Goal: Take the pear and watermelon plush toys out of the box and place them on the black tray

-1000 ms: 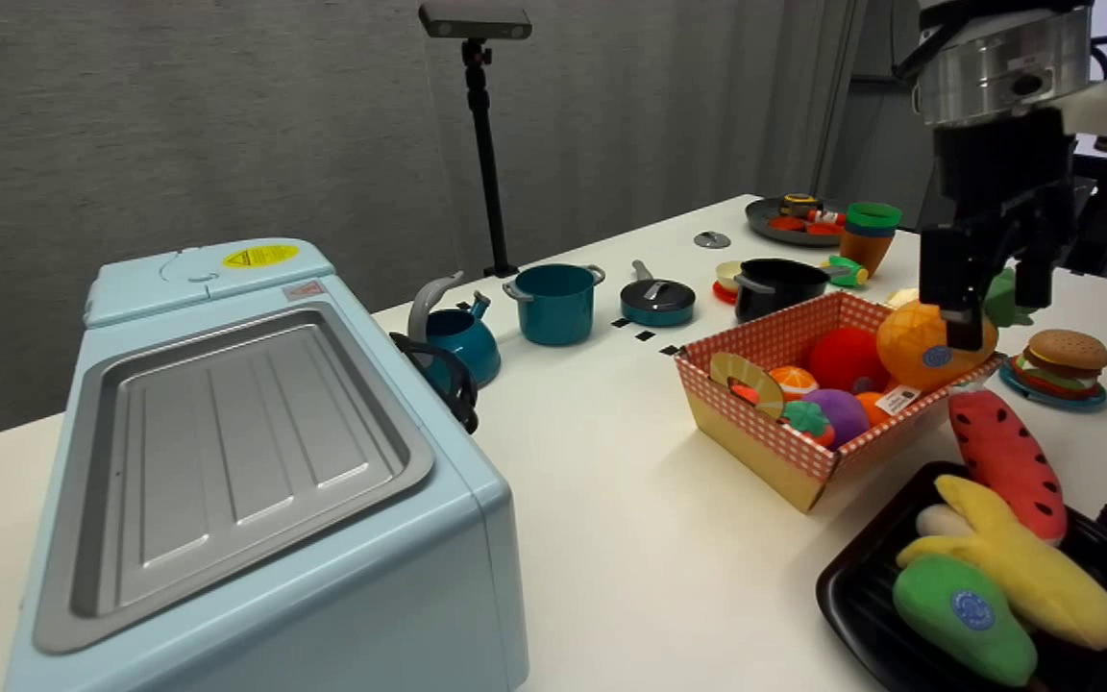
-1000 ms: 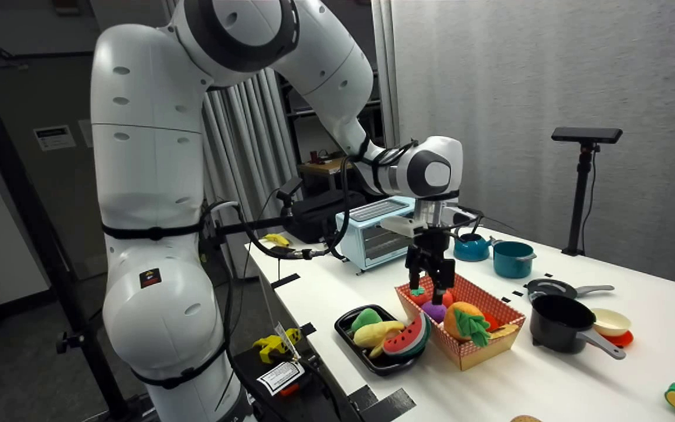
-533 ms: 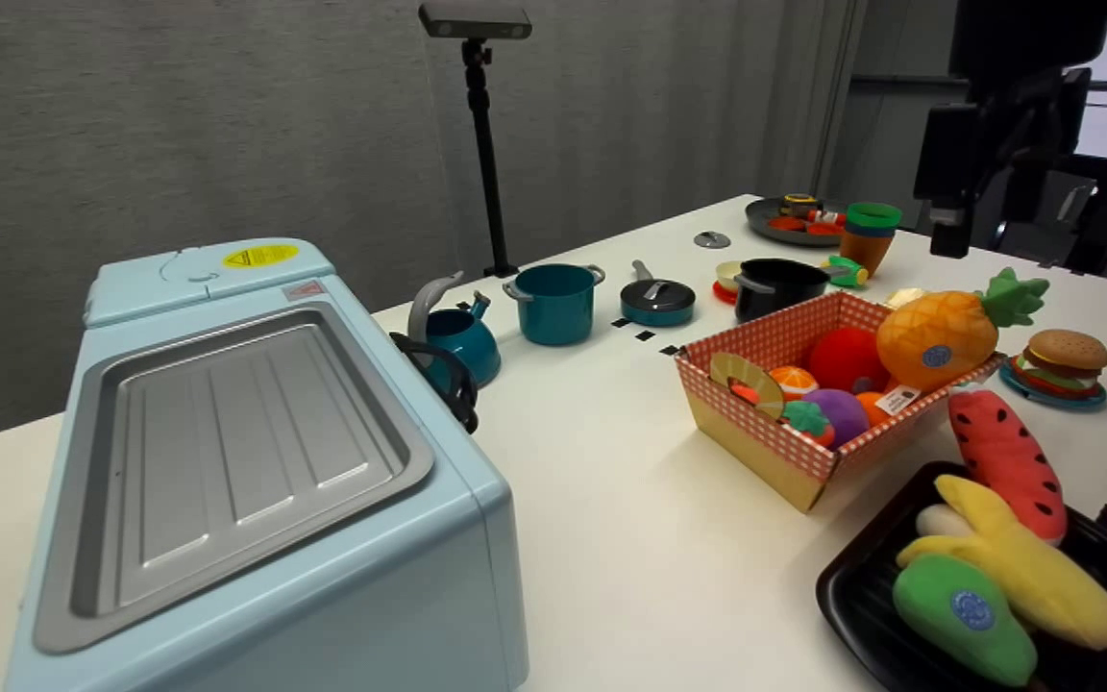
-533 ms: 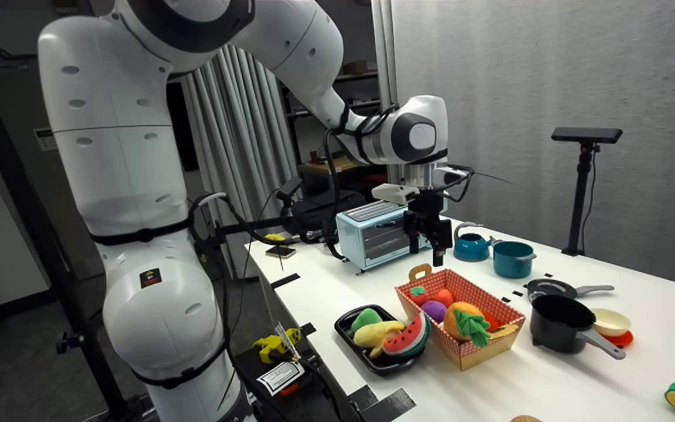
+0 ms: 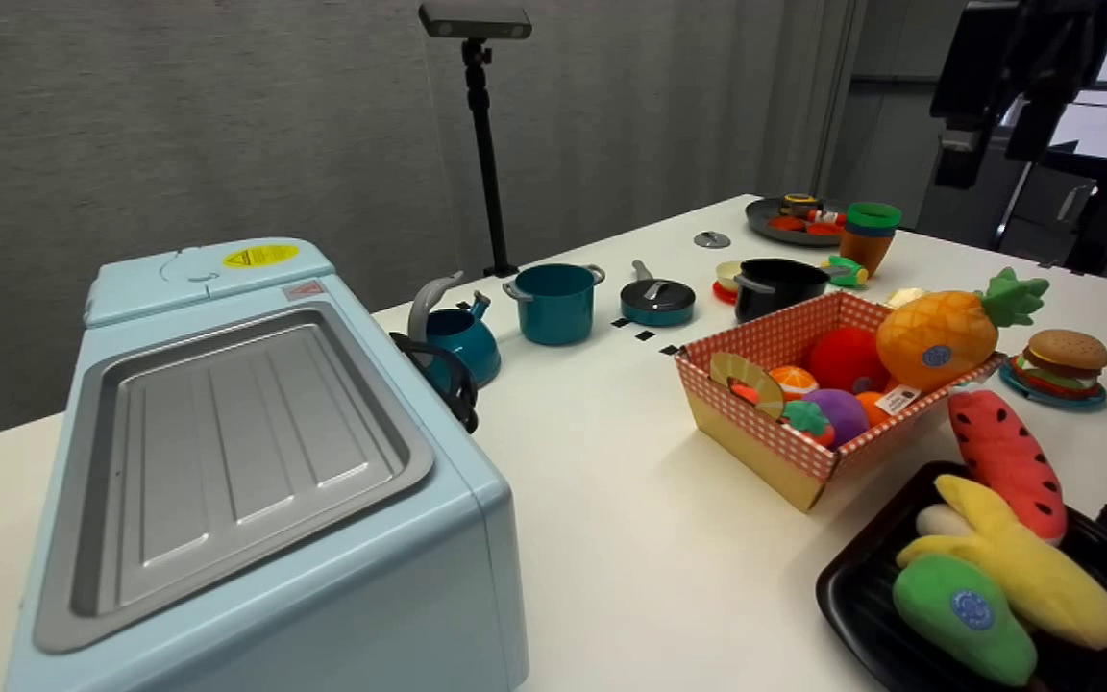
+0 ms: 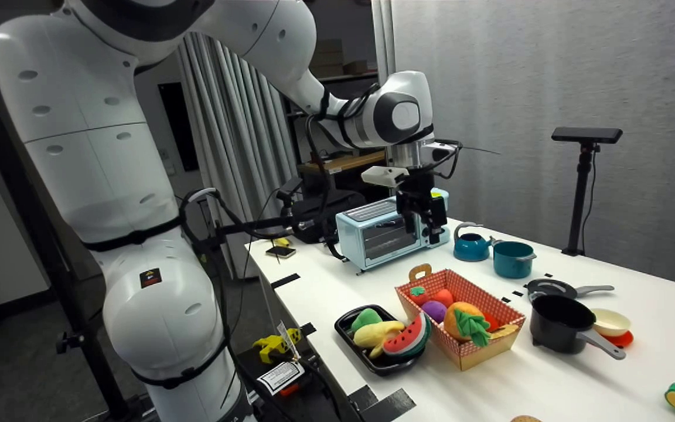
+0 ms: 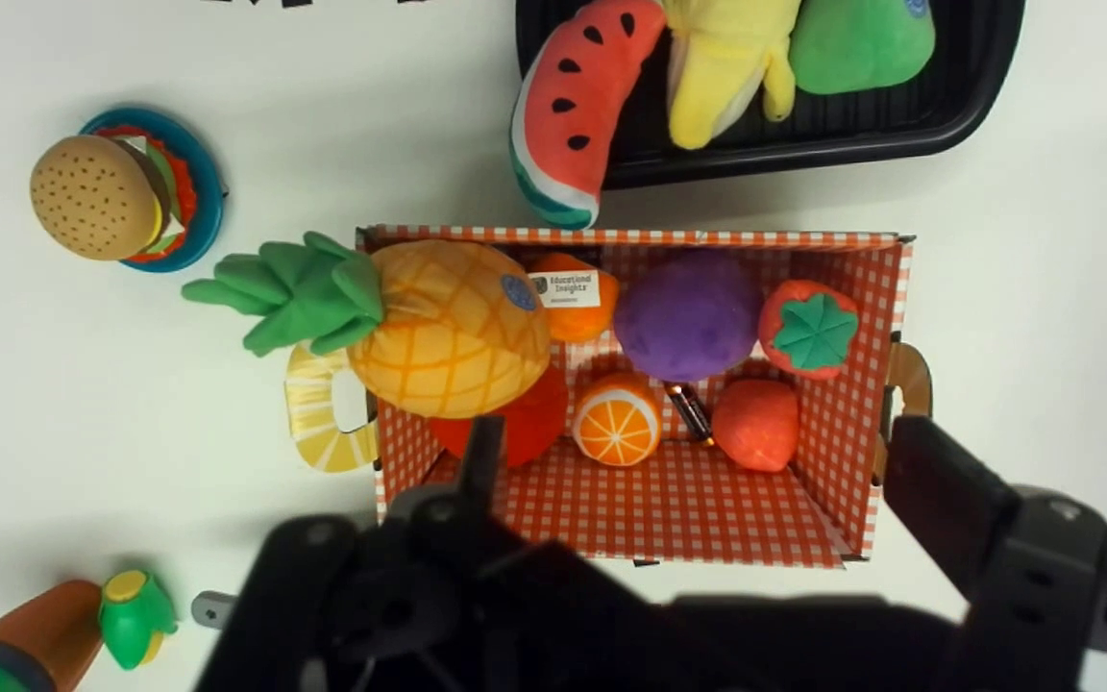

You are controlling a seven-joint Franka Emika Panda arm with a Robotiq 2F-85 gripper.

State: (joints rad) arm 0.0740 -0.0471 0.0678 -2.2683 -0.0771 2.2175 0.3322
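The green pear plush (image 5: 962, 615) lies on the black tray (image 5: 834, 604) beside a yellow banana plush (image 5: 1044, 572). The watermelon plush (image 5: 1007, 466) lies partly on the tray, with one end over the rim towards the box. Pear (image 6: 365, 318) and watermelon (image 6: 411, 338) show in both exterior views. In the wrist view the watermelon (image 7: 580, 106) is whole and the pear (image 7: 863, 43) is cut by the top edge. The red-checked box (image 5: 750, 459) stands next to the tray. My gripper (image 7: 698, 428) is open and empty, high above the box (image 7: 669, 509).
The box holds a pineapple (image 7: 453, 327), a purple plush (image 7: 688, 315), an orange half (image 7: 617, 423), strawberries and a battery (image 7: 690, 413). A toy burger (image 5: 1061, 363), a black pot (image 5: 779, 288), teal cookware (image 5: 555, 306) and a blue toaster oven (image 6: 381, 234) stand around.
My gripper has risen from low over the box to well above it, moving back towards the toaster oven side in an exterior view. The fingers stay apart; plush toys, box and tray are unmoved.
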